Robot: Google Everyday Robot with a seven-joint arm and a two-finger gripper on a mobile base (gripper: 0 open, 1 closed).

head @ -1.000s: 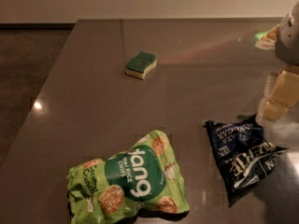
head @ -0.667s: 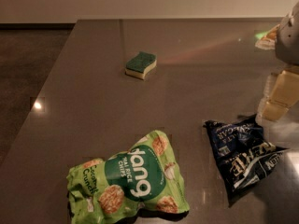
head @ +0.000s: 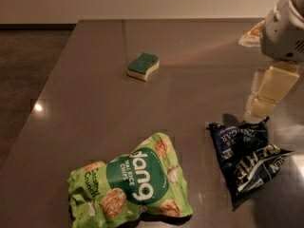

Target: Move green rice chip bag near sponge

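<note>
The green rice chip bag (head: pixel 129 185) lies flat near the front of the dark table, its "dang" lettering sideways to me. The sponge (head: pixel 143 66), green top over pale yellow foam, sits farther back near the table's middle, well apart from the bag. My gripper (head: pixel 262 99) hangs at the right side, pale blocky fingers pointing down just above the top edge of a dark blue bag. It holds nothing that I can see and is far to the right of the green bag.
A dark blue snack bag (head: pixel 244 153) with white lettering lies at the right front, under the gripper. The table's left edge (head: pixel 42 103) runs diagonally, with dark floor beyond. A pale wall stands behind the table.
</note>
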